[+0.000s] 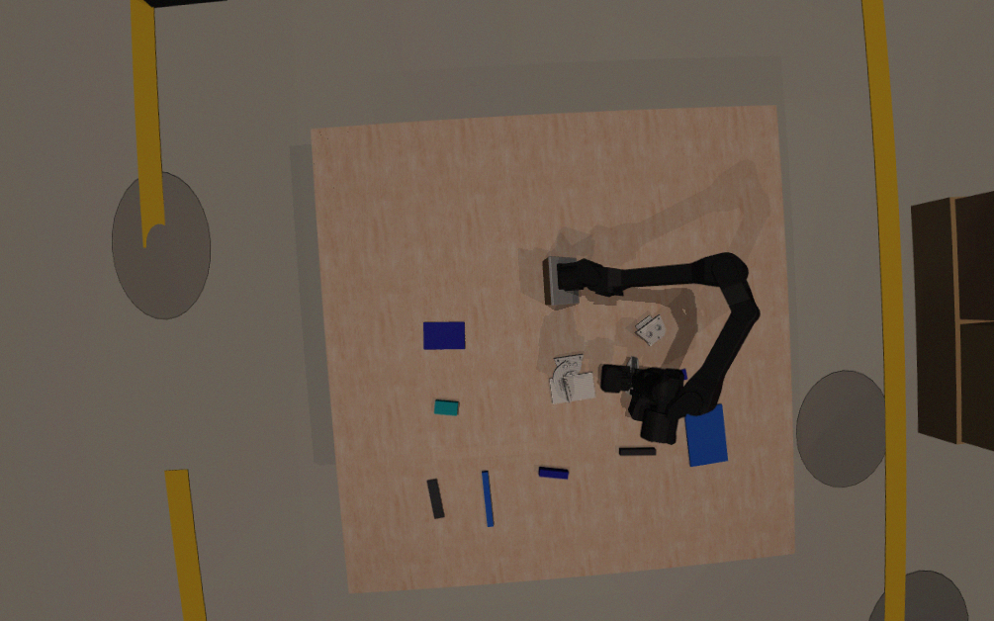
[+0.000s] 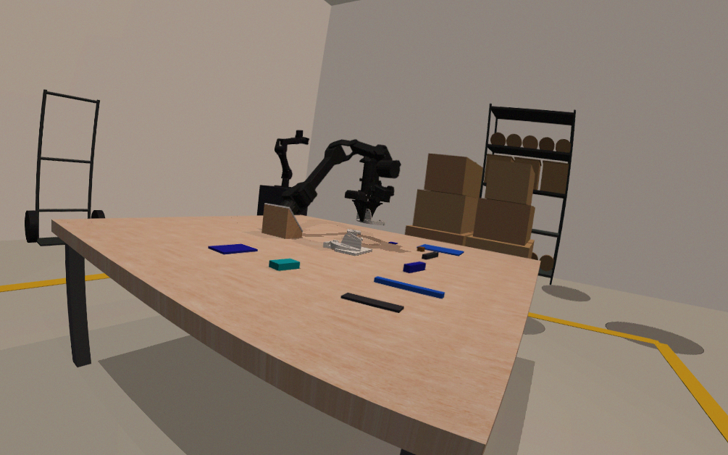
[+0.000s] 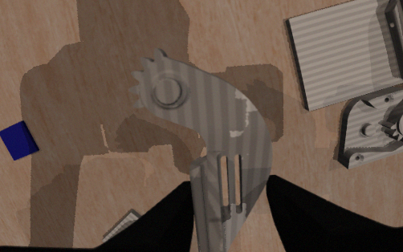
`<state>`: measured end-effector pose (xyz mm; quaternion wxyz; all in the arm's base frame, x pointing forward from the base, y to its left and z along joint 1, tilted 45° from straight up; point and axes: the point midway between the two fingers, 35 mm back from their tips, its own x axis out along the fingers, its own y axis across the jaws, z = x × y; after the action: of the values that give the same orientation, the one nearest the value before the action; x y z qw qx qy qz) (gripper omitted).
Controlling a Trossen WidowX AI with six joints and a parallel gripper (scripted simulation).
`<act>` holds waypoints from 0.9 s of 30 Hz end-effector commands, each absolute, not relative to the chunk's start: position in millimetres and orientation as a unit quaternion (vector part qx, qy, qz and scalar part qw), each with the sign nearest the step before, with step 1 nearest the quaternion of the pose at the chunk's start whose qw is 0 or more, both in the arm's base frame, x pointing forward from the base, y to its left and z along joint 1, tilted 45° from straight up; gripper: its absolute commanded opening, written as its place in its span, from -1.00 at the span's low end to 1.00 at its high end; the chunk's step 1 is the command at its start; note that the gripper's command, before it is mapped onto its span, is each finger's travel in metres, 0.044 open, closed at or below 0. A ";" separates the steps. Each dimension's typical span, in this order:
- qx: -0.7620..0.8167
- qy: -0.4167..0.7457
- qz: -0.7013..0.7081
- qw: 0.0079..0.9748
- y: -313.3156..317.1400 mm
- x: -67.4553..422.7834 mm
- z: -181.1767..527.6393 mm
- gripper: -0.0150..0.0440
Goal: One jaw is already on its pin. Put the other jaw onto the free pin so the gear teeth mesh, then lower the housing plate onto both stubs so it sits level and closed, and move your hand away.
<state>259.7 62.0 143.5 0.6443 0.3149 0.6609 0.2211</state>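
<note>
We have the hand (image 1: 633,378) (image 2: 367,218) (image 3: 229,187) part-open, clamped on the loose toothed jaw (image 2: 376,222) (image 3: 218,108), raised above the bench (image 1: 438,231) (image 2: 298,316) (image 3: 226,24); free pin (image 3: 367,129) bare.

Dim, flat light — the arm (image 1: 658,274) (image 2: 321,175) throws soft, overlapping shadows over the counter (image 1: 422,201) (image 2: 242,294) (image 3: 2,209); edges look crisp.

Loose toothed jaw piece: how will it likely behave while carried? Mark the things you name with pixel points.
The toothed jaw piece (image 2: 374,222) (image 3: 234,120) probably stays stiff; its slotted plate shows no sag. It may tip or swivel, since the gripper (image 2: 364,219) (image 3: 229,187) grips one end and the toothed head overhangs.
</note>
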 end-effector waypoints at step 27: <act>0.566 0.689 -0.111 0.439 22.3 249.5 104.8 -0.04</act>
<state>251.7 25.9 110.6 0.4631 0.5495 0.6907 -0.0809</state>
